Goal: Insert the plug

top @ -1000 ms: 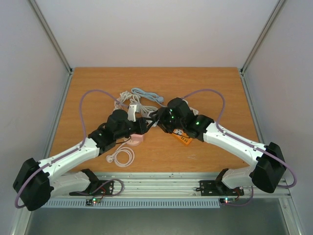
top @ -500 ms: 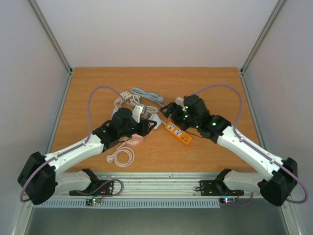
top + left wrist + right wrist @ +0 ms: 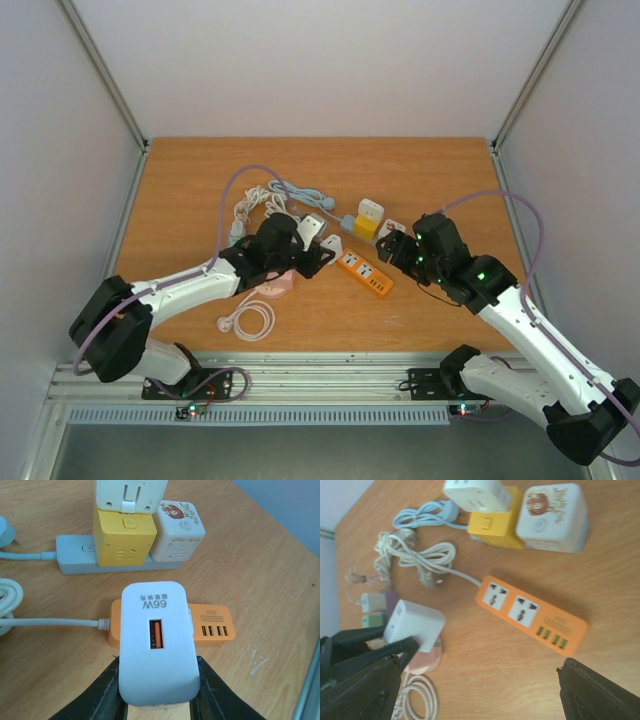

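Observation:
My left gripper (image 3: 157, 690) is shut on a white charger plug (image 3: 156, 645) with an orange USB port and holds it above the table. In the left wrist view the plug hangs just in front of the cable end of the orange power strip (image 3: 215, 625). The right wrist view shows the plug (image 3: 415, 622) left of the strip (image 3: 530, 612) and apart from it; the strip's two sockets face up, empty. In the top view the plug (image 3: 333, 243) is by the strip's (image 3: 366, 275) far-left end. My right gripper (image 3: 480, 695) is open and empty, right of the strip (image 3: 395, 248).
Behind the orange strip lies a grey power strip (image 3: 75, 560) carrying a yellow cube adapter (image 3: 122, 537), a white cube adapter (image 3: 177, 532) and a white adapter on top. Coiled white and blue cables (image 3: 265, 200) lie at the back left. A pink disc (image 3: 275, 285) and a white cable coil (image 3: 250, 320) lie near the left arm.
My left arm has moved right with the plug, up to the orange strip's end. My right arm has drawn back to the right, off the strip, uncovering the cube adapters.

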Action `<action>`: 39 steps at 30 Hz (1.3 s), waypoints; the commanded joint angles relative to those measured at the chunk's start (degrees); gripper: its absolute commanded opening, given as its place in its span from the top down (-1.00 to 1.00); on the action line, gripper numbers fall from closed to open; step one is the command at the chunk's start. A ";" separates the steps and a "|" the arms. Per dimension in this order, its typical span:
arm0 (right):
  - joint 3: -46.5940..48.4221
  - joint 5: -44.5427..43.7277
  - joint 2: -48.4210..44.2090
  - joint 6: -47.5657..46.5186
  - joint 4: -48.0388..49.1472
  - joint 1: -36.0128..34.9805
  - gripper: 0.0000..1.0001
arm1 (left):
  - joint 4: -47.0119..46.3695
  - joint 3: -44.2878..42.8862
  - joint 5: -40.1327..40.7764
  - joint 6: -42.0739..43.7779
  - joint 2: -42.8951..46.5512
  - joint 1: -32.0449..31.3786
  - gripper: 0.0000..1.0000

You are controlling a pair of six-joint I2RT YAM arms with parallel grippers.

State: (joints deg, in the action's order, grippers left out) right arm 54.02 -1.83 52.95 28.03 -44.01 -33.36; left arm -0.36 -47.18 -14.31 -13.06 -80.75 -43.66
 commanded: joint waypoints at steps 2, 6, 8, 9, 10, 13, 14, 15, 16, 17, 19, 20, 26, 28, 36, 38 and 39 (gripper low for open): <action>0.49 -6.83 -4.03 -0.74 -11.22 0.32 -0.71 | -9.86 -2.34 0.13 6.54 -3.33 -0.46 0.99; 1.39 -9.03 -6.56 0.80 -19.10 0.32 -0.67 | -11.54 -4.20 -0.72 12.03 -8.25 -0.54 0.99; 0.72 -8.51 -8.51 1.24 -21.43 0.32 -0.65 | -12.16 -5.18 -0.38 14.09 -10.66 -0.54 0.99; 0.25 -8.28 -9.63 1.49 -22.28 0.27 -0.65 | -12.73 -5.53 -0.37 14.59 -11.73 -0.53 1.00; -0.49 -7.74 -10.57 1.43 -22.74 0.31 -0.65 | -13.45 -5.82 -0.48 14.58 -12.50 -0.55 0.99; -2.33 -6.10 -12.56 1.41 -22.78 0.27 -0.66 | -16.43 -6.19 -1.76 13.91 -15.33 -0.55 1.00; -3.13 -5.50 -12.88 1.39 -22.30 0.29 -0.66 | -17.48 -6.17 -1.82 13.93 -16.26 -0.55 0.99; -3.94 -5.13 -12.99 1.47 -21.80 0.31 -0.66 | -18.17 -6.24 -1.98 13.86 -17.12 -0.74 1.00; -4.69 -4.86 -13.01 1.64 -21.49 0.33 -0.66 | -18.70 -6.33 -1.37 13.90 -17.87 -1.06 0.99; -5.38 -4.39 -12.98 1.71 -20.94 0.32 -0.66 | -19.13 -6.48 -0.75 14.26 -18.59 -1.42 0.99; -6.24 -3.49 -12.72 1.61 -19.77 0.32 -0.66 | -19.68 -6.86 -0.62 15.35 -19.78 -1.89 0.99; -6.35 -3.36 -12.61 2.06 -19.72 0.32 -0.66 | -19.89 -7.18 -0.14 15.64 -20.37 -1.94 1.00; -6.81 -2.66 -12.90 3.35 -18.58 0.31 -0.65 | -22.26 -8.60 1.98 14.49 -22.80 -2.34 0.99; -6.89 -3.26 -13.07 3.58 -18.79 0.26 -0.66 | -22.28 -9.47 2.84 14.17 -23.72 -2.45 1.00; -8.17 -3.30 -12.73 5.09 -18.42 0.34 -0.67 | -24.09 -10.44 5.12 15.08 -26.96 -2.76 0.99; -8.50 -3.27 -12.75 5.38 -18.25 0.31 -0.67 | -23.81 -10.97 5.10 15.10 -27.85 -2.77 0.99; -8.64 -3.36 -12.75 5.57 -18.11 0.32 -0.67 | -23.59 -11.22 4.83 14.93 -28.21 -2.80 0.99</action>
State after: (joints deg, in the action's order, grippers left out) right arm 46.11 -5.06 40.38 32.01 -63.00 -33.34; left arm -18.50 -56.45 -10.46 0.71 -106.96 -46.06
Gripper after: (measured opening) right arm 0.833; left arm 0.300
